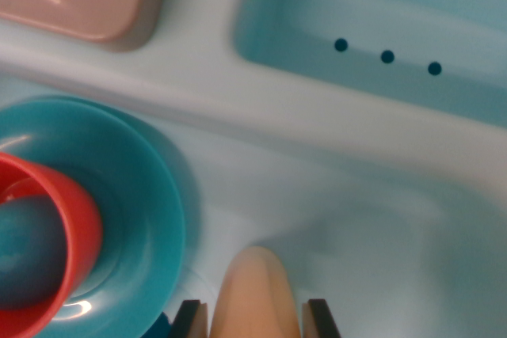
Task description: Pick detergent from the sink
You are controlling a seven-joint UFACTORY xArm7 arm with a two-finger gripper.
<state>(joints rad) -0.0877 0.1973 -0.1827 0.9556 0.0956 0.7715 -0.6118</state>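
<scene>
Straddling the tan detergent (pixel 257 294) at bottom centre, jaws closed on it from either side. Grasp step done; next calls for lifting clear of teal bowl (pixel 135 195), red cup (pixel 75 227), sink (pixel 372 195).

Open sink floor (pixel 372 235) at my lower right. Teal bowl (pixel 135 195) with red cup (pixel 55 235) crowds lower left. Divider ridge (pixel 238 93) crosses upper frame.

Single wrist view, looking straight down, close in. Gripper (pixel 253 320) fingertips at bottom edge. Frame covers sink (pixel 372 219) floor, divider ridge, second basin with three holes (pixel 387 57), teal bowl (pixel 127 211) at left.
</scene>
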